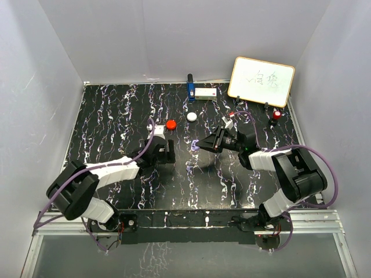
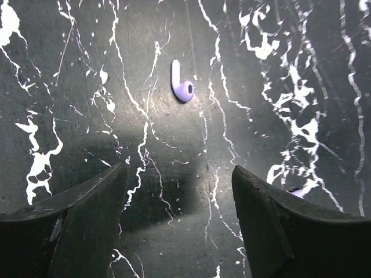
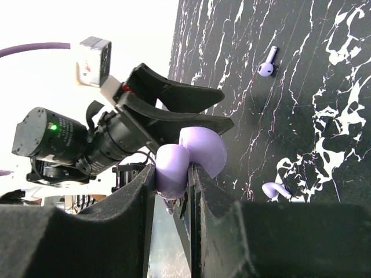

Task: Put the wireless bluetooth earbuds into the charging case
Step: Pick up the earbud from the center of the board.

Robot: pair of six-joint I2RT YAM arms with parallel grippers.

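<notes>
Two lilac earbuds lie loose on the black marbled table (image 1: 116, 116), neither of them in the case. The right wrist view shows a far earbud (image 3: 266, 62) and a near earbud (image 3: 277, 189), well apart. The left wrist view has one earbud (image 2: 181, 81) lying flat ahead of the left gripper (image 2: 179, 226), stem pointing away; the fingers stand apart with nothing between them. The right gripper (image 3: 172, 174) is clamped on the lilac charging case (image 3: 174, 171), lid open, held off the table just beside the left arm's fingers. A red pod (image 1: 171, 124) and a white pod (image 1: 192, 116) sit farther back, not involved. Risks, as judged: the bud is slim and lies flat, so closing fingers may scrape the table and flick it away. A skewed pinch would spoil seating. Pressing in could twist the case in its grip.
</notes>
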